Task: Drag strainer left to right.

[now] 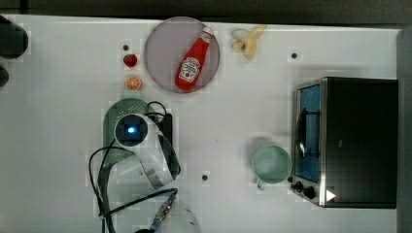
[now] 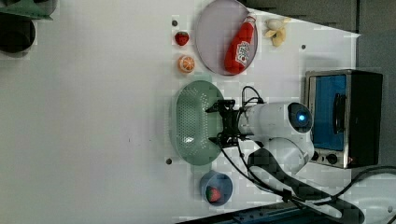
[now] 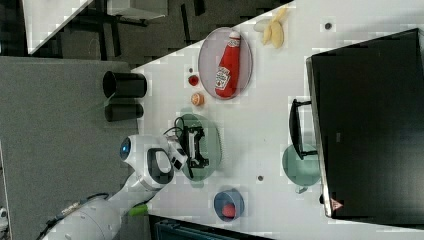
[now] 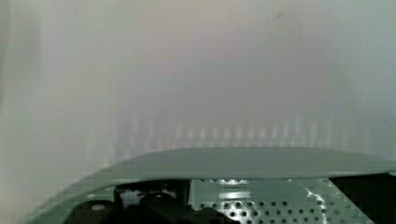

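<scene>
So the gripper (image 2: 219, 125) is down inside the strainer (image 2: 192, 122), fingers spread apart and set against the bowl near the rim on the arm's side. It isn't pinching anything, more like hooked in for a drag. The wrist view shows the perforated floor and wide rim right under the camera, with bare table (image 4: 196, 70) beyond.

The strainer sits on the top view's left half, under the arm, just below the orange slice (image 1: 133, 83) and strawberry (image 1: 129, 60). Further out are the plate (image 1: 160, 53) with the ketchup bottle (image 1: 193, 60), then the mug (image 1: 271, 164) and toaster oven (image 1: 357, 141) on the top view's right.

Looks like contact is made but the drag hasn't really gone anywhere, so pretty much the whole slide is still left.
</scene>
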{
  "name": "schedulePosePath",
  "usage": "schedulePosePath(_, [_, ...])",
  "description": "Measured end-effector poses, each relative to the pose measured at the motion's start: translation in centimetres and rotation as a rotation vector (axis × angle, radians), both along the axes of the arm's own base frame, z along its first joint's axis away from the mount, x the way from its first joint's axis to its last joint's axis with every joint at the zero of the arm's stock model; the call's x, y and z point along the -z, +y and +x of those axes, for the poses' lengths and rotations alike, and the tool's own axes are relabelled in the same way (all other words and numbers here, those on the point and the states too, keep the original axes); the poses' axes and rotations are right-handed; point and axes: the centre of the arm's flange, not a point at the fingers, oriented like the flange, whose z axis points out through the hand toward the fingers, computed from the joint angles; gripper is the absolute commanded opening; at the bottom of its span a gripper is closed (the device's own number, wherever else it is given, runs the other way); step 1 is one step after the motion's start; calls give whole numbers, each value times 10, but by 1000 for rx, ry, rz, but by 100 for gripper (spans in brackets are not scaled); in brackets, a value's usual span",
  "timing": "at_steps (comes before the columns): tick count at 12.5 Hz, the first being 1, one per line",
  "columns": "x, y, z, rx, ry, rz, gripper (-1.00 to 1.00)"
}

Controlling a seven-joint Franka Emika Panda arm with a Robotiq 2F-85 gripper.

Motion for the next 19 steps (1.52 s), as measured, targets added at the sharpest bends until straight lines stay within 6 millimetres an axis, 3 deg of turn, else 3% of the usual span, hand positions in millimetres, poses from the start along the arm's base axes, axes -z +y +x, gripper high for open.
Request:
schedulePosePath(3, [-12,-48,12,29,-21,-40,100])
schedulePosePath(8, [0,-115,10,97,12,-83,100])
schedulePosePath(14, [0,-142,23,49,-3,-89,100])
schedulePosePath(19, [-2,-185,27,27,-5,-104,100])
